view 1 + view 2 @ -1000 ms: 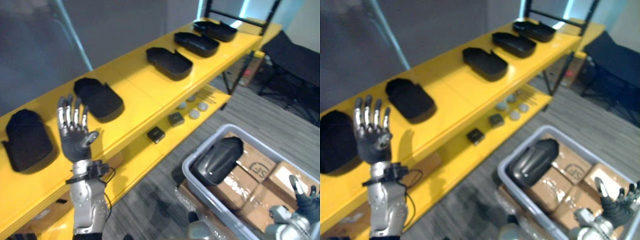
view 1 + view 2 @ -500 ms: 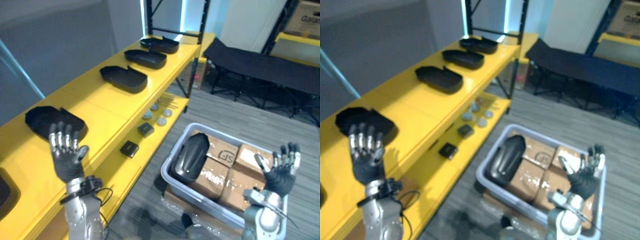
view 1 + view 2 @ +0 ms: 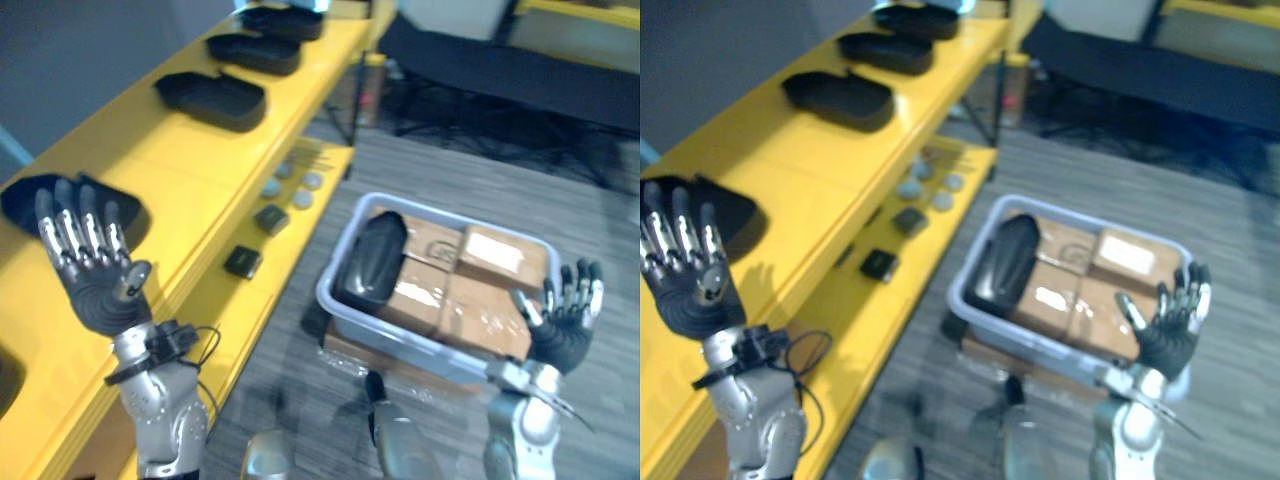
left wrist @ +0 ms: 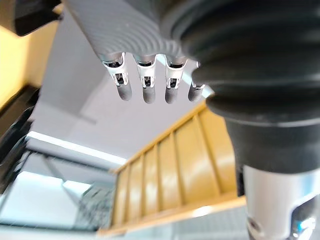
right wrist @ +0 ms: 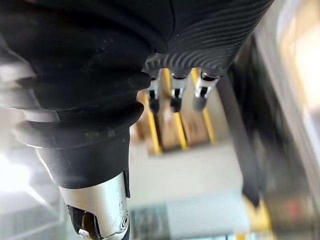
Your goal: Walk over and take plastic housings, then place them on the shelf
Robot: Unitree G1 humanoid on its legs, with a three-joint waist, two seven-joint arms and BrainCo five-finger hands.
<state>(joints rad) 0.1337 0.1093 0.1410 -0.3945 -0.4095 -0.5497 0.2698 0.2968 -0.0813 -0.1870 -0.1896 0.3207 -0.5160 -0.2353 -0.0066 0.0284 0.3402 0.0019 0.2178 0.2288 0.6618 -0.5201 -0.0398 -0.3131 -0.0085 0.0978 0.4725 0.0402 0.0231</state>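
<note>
Left eye: left hand [image 3: 100, 290] raised, open, empty, over shelf [image 3: 190, 160] front edge; right hand [image 3: 562, 335] open, empty, beside bin [image 3: 405, 342] | Right eye: housing [image 3: 1002, 262] lies in bin's shelf-side end, against boxes [image 3: 1070, 290]; housings [image 3: 835, 97] along shelf top | Left wrist: fingers [image 4: 145, 87] straight | Right wrist: fingers [image 5: 175, 97] straight | Step: approach to bin, likely; next: reach down, grip housing.
</note>
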